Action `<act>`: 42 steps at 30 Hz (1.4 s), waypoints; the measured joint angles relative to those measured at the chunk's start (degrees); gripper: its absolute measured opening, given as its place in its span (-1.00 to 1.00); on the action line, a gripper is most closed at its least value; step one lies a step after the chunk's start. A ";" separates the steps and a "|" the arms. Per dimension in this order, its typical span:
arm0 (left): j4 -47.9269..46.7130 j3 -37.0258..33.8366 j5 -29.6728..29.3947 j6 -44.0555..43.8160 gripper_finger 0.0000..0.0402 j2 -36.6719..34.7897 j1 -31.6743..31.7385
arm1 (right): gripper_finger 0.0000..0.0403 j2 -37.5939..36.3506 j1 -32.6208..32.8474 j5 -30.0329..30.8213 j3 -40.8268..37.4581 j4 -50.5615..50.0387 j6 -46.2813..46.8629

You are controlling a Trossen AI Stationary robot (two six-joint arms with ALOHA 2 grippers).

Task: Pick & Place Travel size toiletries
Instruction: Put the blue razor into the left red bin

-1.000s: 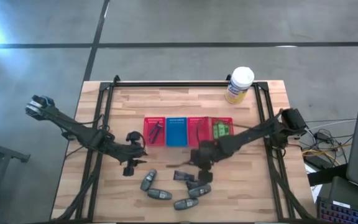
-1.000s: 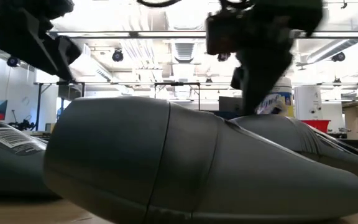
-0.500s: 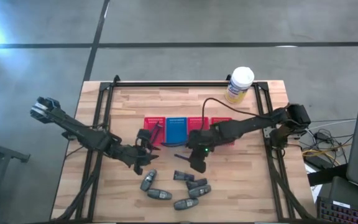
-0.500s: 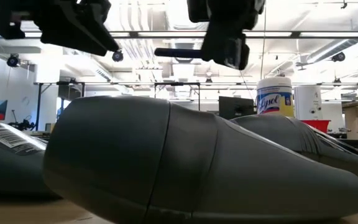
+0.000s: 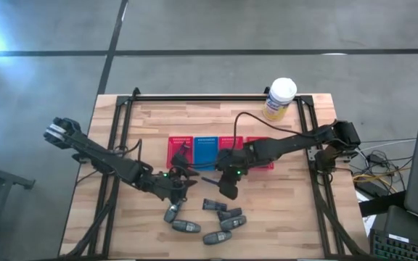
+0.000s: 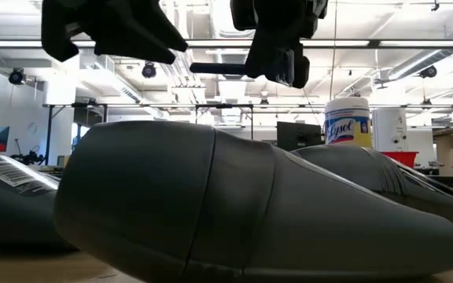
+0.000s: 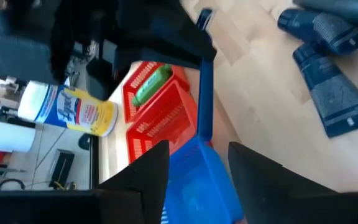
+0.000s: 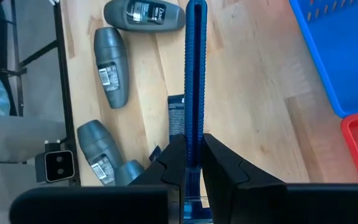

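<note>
Our right gripper [image 5: 223,187] hangs over the middle of the counter [image 5: 296,217], its fingers [image 8: 219,171] clamped on a thin blue folding toothbrush, which sticks straight out ahead of them. Our left gripper [image 5: 183,176] sits just beside it at nine o'clock, fingers [image 7: 151,168] apart with nothing between them, close to the blue basket [image 5: 205,152]. At twelve o'clock from both grippers runs the basket row: a red basket [image 5: 173,150], the blue one, then more red baskets [image 5: 260,145], partly covered by our right arm. A green bottle [image 7: 150,85] lies in a red basket in the left wrist view. The white-and-yellow canister [image 5: 279,99] stands at the counter's far edge. At six o'clock lie the grey oval bottles [image 5: 186,227] and small dark bottles [image 5: 215,205], loosely clustered. In the low view one grey bottle [image 6: 211,204] fills the foreground and hides most of the counter; both grippers are cut off at the top.
</note>
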 joint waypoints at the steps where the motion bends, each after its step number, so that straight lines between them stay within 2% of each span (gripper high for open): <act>1: 0.41 0.18 0.15 0.20 -0.12 0.20 0.00 | -0.85 0.00 0.00 -0.02 0.00 0.02 0.00; 8: 1.53 2.07 2.76 1.59 -0.03 3.67 0.66 | -0.84 0.00 -0.02 -0.23 -0.02 1.13 -0.19; 19: 3.40 6.73 0.94 2.70 -0.07 10.58 2.27 | -0.84 -0.02 0.55 -1.13 -0.02 0.94 -0.03; 42: 2.43 8.08 3.01 3.04 -0.73 12.42 2.25 | -0.83 -0.07 0.59 -1.72 -0.02 1.07 -0.22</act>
